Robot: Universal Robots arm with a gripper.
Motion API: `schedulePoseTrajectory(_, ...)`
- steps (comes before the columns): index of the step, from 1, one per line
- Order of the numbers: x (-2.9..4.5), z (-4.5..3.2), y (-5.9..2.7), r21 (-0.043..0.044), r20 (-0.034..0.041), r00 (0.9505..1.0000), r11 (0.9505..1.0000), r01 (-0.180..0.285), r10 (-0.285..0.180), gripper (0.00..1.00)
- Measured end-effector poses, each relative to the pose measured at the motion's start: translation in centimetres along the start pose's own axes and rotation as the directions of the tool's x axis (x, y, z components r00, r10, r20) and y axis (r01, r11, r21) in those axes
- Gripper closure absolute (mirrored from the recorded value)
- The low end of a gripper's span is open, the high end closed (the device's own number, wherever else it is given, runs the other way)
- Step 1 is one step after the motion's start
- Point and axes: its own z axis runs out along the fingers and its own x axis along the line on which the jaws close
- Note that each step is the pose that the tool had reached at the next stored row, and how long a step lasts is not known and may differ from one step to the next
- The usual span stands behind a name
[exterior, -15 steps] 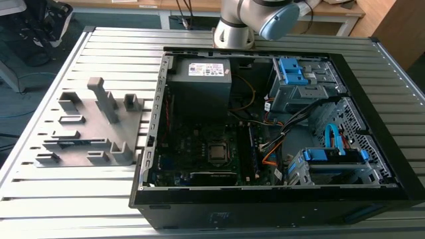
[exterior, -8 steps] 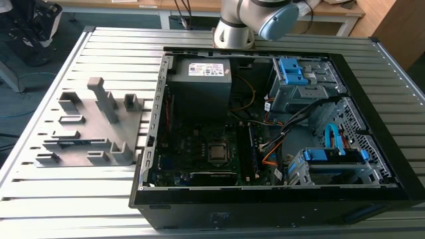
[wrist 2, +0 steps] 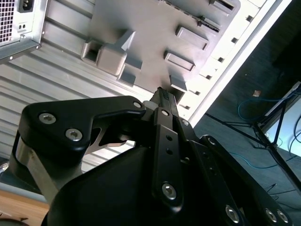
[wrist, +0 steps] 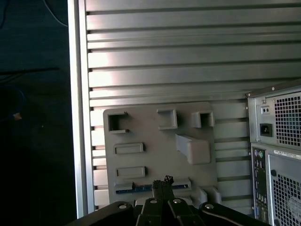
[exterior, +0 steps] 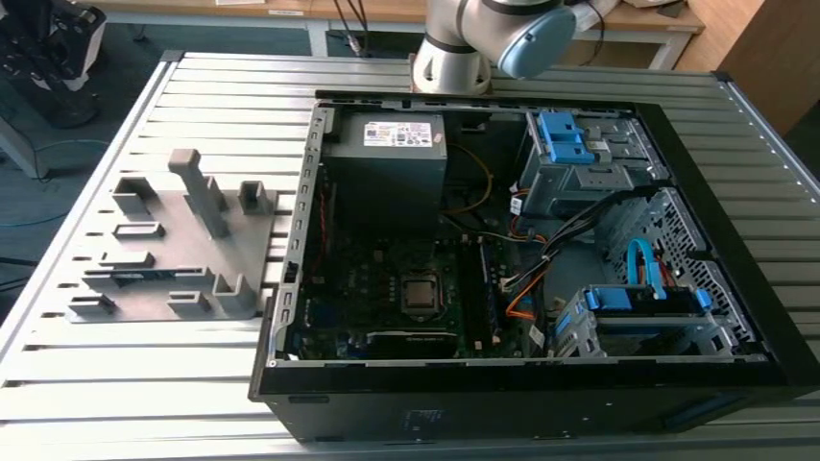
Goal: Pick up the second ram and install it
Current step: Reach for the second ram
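Observation:
In the first wrist view a thin dark, blue-edged ram (wrist: 136,189) lies lengthwise in a long slot of the grey fixture (wrist: 155,155). The exterior view shows the same dark ram (exterior: 144,275) in that fixture (exterior: 173,250), at the exterior view's left of the computer case. My gripper (wrist: 163,181) hangs well above the fixture with its fingers pressed together and nothing between them. In the second wrist view the gripper (wrist 2: 161,92) points down toward the fixture (wrist 2: 155,37).
The open computer case (exterior: 539,379) lies on the slatted metal table (exterior: 192,384), with the motherboard (exterior: 384,288), orange and blue cables and blue drive bays inside. The arm's base (exterior: 494,38) stands behind the case. The table edge (wrist: 77,117) runs beside the fixture.

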Motion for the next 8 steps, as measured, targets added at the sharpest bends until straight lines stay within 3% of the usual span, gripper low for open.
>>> schedulePoseTrajectory(8,1.35,-0.01,-0.11,0.0,0.0,1.0,1.0,0.0,0.0,0.9)
